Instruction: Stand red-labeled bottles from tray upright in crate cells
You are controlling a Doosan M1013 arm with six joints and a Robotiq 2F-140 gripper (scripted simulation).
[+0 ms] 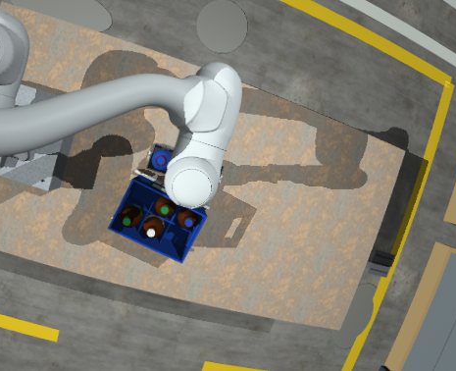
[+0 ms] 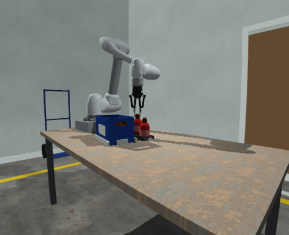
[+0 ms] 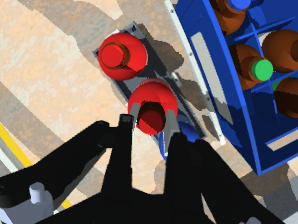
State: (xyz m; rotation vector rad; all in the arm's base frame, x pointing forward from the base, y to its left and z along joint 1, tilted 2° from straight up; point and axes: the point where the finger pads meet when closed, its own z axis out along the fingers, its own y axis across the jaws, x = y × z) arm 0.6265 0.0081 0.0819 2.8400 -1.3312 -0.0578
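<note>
Two red bottles are at a dark tray (image 3: 160,72) beside the blue crate (image 3: 249,63). My gripper (image 3: 151,116) is shut on the neck of the nearer red bottle (image 3: 153,106). The other red bottle (image 3: 123,56) stands free just beyond it. In the side view the gripper (image 2: 137,110) points straight down onto the held bottle (image 2: 137,123), whose base is a little higher than its neighbour's. The crate (image 1: 159,221) holds brown bottles with green (image 1: 165,210), white (image 1: 150,233) and blue (image 1: 188,222) caps. In the overhead view my arm hides the red bottles.
A blue bottle (image 1: 161,159) stands on the tray behind the crate. The crate (image 2: 115,129) sits close against the tray (image 2: 144,137). A grey base block (image 2: 85,125) stands on the table, and a blue cart frame (image 2: 56,107) stands behind it.
</note>
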